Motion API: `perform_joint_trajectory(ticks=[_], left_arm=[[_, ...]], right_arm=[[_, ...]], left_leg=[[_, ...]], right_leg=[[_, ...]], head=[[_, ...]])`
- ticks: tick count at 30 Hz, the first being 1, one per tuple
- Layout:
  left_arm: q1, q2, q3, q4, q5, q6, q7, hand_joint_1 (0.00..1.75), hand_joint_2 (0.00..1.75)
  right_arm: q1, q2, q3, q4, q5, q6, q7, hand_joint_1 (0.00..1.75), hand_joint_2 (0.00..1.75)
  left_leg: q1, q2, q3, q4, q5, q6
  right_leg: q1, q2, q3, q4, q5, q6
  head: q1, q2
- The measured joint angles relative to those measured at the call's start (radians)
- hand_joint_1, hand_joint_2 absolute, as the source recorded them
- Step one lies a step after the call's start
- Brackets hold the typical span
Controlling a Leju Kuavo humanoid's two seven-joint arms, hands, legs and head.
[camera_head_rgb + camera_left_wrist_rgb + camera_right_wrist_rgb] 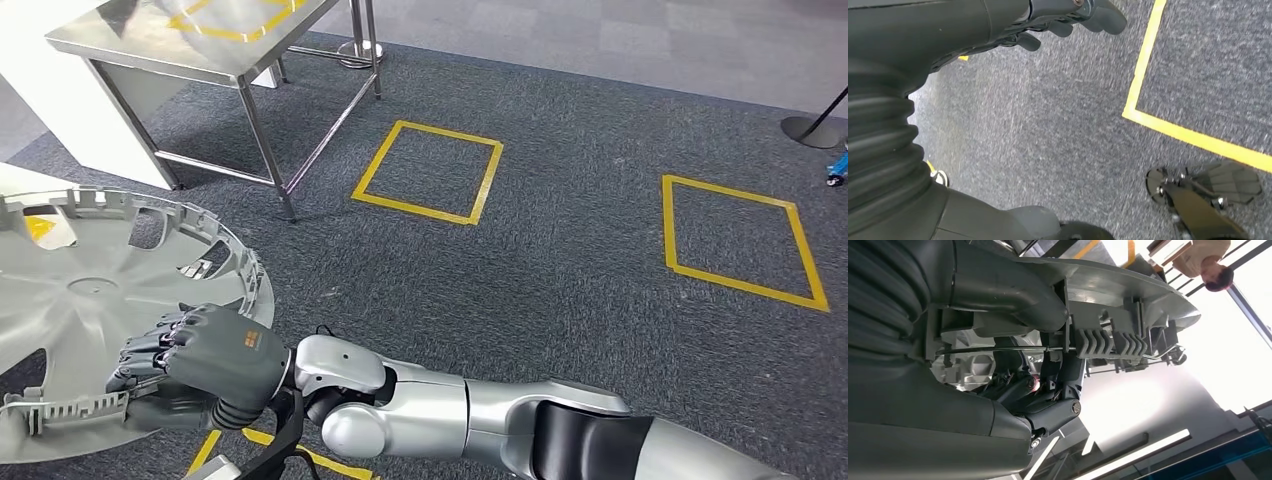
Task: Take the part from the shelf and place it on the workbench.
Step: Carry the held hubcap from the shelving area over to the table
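Grey carpet (560, 260) marked with yellow squares (428, 172); steel workbench (150, 45) at the far left. Our right hand (195, 362) clamps the rim of the part (90, 300), a large grey slotted disc, carried low at our left. Our left hand (1068, 17) hangs empty, fingers loosely curled. We judge transport under way; next, approach the workbench and lay the part flat.
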Motion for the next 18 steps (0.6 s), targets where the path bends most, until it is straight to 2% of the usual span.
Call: perform_joint_trajectory(ticks=[1,2,4,5,6,7,8,10,12,13,15,16,18], left_arm=[[0.0,0.0,0.0,0.0,-0.002,0.0,0.002,0.0,1.75],[-0.001,0.001,0.0,0.0,-0.004,-0.002,0.004,0.0,1.75],[-0.005,0.001,0.0,0.0,-0.009,-0.005,0.007,0.0,1.75],[-0.008,0.0,0.0,0.0,-0.011,-0.007,0.007,0.0,1.75],[-0.009,0.0,0.0,0.0,-0.013,-0.009,0.008,0.0,1.75],[-0.009,0.0,0.0,0.0,-0.015,-0.01,0.008,0.0,1.75],[-0.009,0.0,0.0,0.0,-0.017,-0.011,0.008,0.0,1.75],[-0.012,0.0,0.0,0.0,-0.018,-0.014,0.008,0.0,1.75],[-0.018,-0.001,0.0,-0.001,-0.02,-0.018,0.009,0.0,1.75],[-0.02,-0.001,0.0,-0.001,-0.021,-0.02,0.01,0.0,1.75],[-0.021,-0.001,0.0,-0.001,-0.023,-0.02,0.011,0.0,1.75],[-0.021,-0.001,0.0,-0.001,-0.024,-0.02,0.011,0.0,1.75],[-0.025,-0.002,0.0,-0.001,-0.027,-0.02,0.01,0.0,1.75]], right_arm=[[0.002,0.0,0.0,0.0,0.001,-0.001,0.002,1.75,1.75],[0.003,-0.001,0.0,0.0,0.003,-0.002,0.003,1.75,1.75],[0.007,-0.004,-0.001,-0.001,0.005,-0.004,0.003,1.75,1.75],[0.008,-0.006,-0.001,-0.001,0.006,-0.004,0.003,1.75,1.75],[0.009,-0.007,-0.001,-0.001,0.007,-0.004,0.004,1.75,1.75],[0.009,-0.008,-0.001,-0.001,0.007,-0.004,0.004,1.75,1.75],[0.01,-0.008,-0.001,-0.001,0.007,-0.003,0.005,1.75,1.75],[0.01,-0.009,-0.001,-0.001,0.007,-0.002,0.005,1.75,1.75],[0.009,-0.009,-0.002,-0.002,0.007,-0.002,0.005,1.75,1.75],[0.008,-0.01,-0.002,-0.003,0.007,-0.002,0.005,1.75,1.75],[0.004,-0.01,-0.003,-0.004,0.007,-0.001,0.006,1.75,1.75],[0.002,-0.01,-0.003,-0.006,0.008,0.0,0.006,1.75,1.75],[-0.002,-0.011,-0.005,-0.008,0.008,0.001,0.007,1.75,1.75]], left_leg=[[-0.001,0.018,-0.006,0.008,-0.006,-0.004],[-0.003,0.046,-0.02,0.034,-0.022,-0.008],[-0.006,0.108,-0.07,0.142,-0.08,-0.012],[-0.004,0.12,-0.098,0.205,-0.108,-0.016],[-0.003,0.126,-0.117,0.25,-0.122,-0.019],[-0.001,0.129,-0.119,0.262,-0.119,-0.022],[0.0,0.133,-0.103,0.236,-0.099,-0.024],[-0.002,0.168,-0.03,0.107,-0.046,-0.021],[-0.008,0.199,0.018,0.016,-0.021,-0.007],[-0.011,0.2,0.021,0.008,-0.023,0.002],[-0.009,0.177,0.018,0.006,-0.018,0.016],[-0.007,0.166,0.018,0.004,-0.016,0.023],[-0.002,0.144,0.018,0.0,-0.012,0.034]], right_leg=[[-0.001,-0.012,0.004,-0.006,0.004,-0.007],[-0.003,-0.026,0.007,-0.012,0.008,-0.014],[-0.002,-0.054,0.008,-0.016,0.009,-0.022],[-0.001,-0.069,0.007,-0.016,0.008,-0.024],[0.0,-0.084,0.007,-0.015,0.008,-0.025],[0.0,-0.097,0.007,-0.014,0.007,-0.024],[0.0,-0.11,0.007,-0.013,0.005,-0.023],[0.001,-0.133,0.008,-0.008,0.0,-0.016],[0.006,-0.153,0.008,-0.002,-0.007,-0.005],[0.009,-0.162,0.009,-0.001,-0.008,0.0],[0.008,-0.175,0.012,-0.001,-0.012,0.011],[0.006,-0.162,0.01,0.007,-0.02,0.018],[0.0,-0.108,-0.017,0.072,-0.061,0.03]], head=[[-0.002,0.0],[-0.005,0.0],[-0.011,0.0],[-0.012,0.0],[-0.012,0.0],[-0.012,0.0],[-0.012,0.0],[-0.012,0.0],[-0.011,0.0],[-0.01,0.0],[-0.008,0.0],[-0.008,0.0],[-0.004,0.0]])
